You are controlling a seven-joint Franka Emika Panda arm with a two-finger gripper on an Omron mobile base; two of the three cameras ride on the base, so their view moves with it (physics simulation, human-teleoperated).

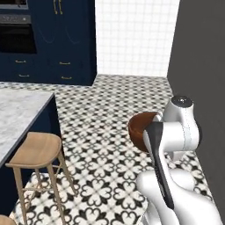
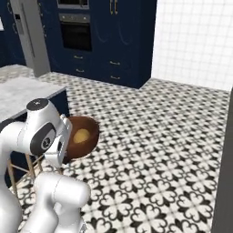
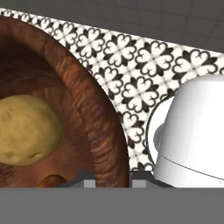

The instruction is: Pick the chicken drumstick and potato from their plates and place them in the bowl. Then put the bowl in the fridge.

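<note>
The bowl (image 3: 94,118) is held by the gripper (image 3: 113,180), its thick rim pinched between the two fingertips (image 3: 89,180), one inside the wall and one outside. The jaws are set narrow, closed on that rim. The bowl (image 1: 141,128) is carried off the ground above the patterned floor (image 1: 105,145), close against the arm. The potato (image 3: 27,130) is seen resting inside the bowl, and an orange-brown piece, taken for the chicken drumstick (image 3: 51,180), lies at the bottom beside the inner fingertip. The potato (image 2: 81,135) is also noted from the right base view.
</note>
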